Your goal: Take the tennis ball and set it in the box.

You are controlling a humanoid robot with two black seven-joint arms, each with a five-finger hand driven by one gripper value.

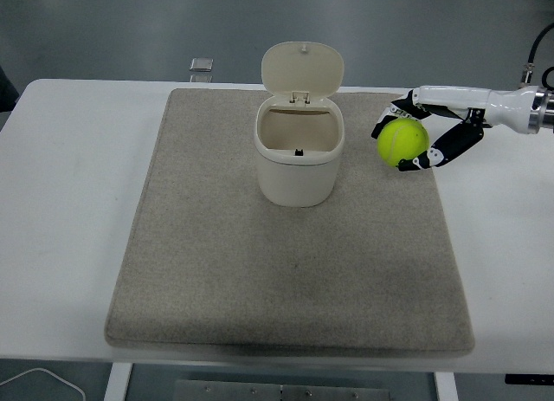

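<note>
A yellow-green tennis ball [402, 142] hangs in the air above the right side of the grey mat [286, 271]. My right hand [416, 138] is shut on it, fingers curled around its top and lower right side. The arm reaches in from the right edge, white at the forearm. The box [299, 158] is a cream-white bin with its flip lid [302, 68] standing open, upright on the mat's far middle. The ball is to the right of the box, about level with its rim. No left arm shows.
A small grey square object [201, 65] is beyond the white table's far edge, behind the mat's far left corner. A black cable [537, 59] loops at the right wrist. A white cord [39, 379] shows at the bottom left.
</note>
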